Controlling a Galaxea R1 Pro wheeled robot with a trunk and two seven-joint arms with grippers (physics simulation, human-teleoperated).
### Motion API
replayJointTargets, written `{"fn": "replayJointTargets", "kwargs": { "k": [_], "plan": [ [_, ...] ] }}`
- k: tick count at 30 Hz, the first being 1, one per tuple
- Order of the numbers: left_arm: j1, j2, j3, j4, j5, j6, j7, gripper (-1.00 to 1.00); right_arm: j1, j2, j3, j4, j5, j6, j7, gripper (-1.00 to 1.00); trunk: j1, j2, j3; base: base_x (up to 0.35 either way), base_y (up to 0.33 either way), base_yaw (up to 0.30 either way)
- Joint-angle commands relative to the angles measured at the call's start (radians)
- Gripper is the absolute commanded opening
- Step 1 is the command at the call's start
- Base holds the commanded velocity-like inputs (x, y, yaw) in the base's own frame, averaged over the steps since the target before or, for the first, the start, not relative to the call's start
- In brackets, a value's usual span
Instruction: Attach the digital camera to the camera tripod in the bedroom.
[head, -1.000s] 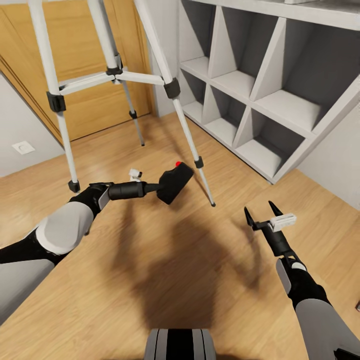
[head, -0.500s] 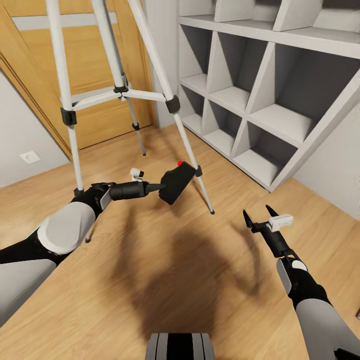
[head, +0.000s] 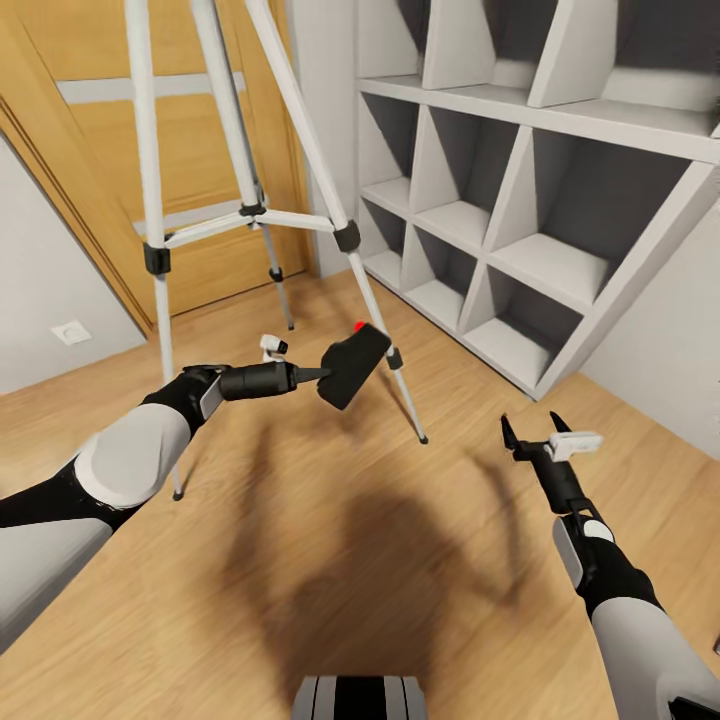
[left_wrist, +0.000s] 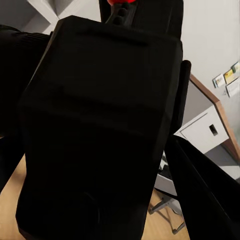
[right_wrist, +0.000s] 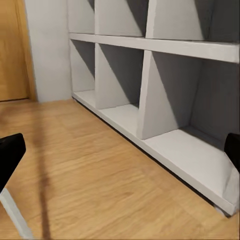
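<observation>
My left hand (head: 322, 375) is clamped on the camera (head: 351, 364), holding it in the air just beside the tripod (head: 250, 205) leg nearest the white shelving (head: 520, 230). My right hand (head: 533, 437) hangs spread open over the wood floor (head: 400, 560), gripping nothing.

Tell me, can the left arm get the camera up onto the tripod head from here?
Probably not yet. The left claw holds the digital camera down by the camera tripod legs' lower braces; the head lies above the frame, so the arm or trunk likely must rise.
</observation>
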Motion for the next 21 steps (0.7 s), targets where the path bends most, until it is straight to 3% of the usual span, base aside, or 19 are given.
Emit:
{"fn": "replayJointTargets", "kwargs": {
  "k": [1,21],
  "plan": [
    [-0.001,0.0,0.009,-0.001,-0.01,0.009,-0.005,-1.0,-0.001,0.001,-0.004,0.001,0.001,-0.002,-0.007,1.0,-0.001,0.0,0.003,0.0,0.0,0.0],
    [0.0,-0.001,0.008,0.0,-0.01,0.01,-0.005,-1.0,-0.001,0.002,-0.002,0.028,0.0,-0.01,-0.028,1.0,-0.01,0.005,0.081,0.0,0.0,0.0]
  ]
}}
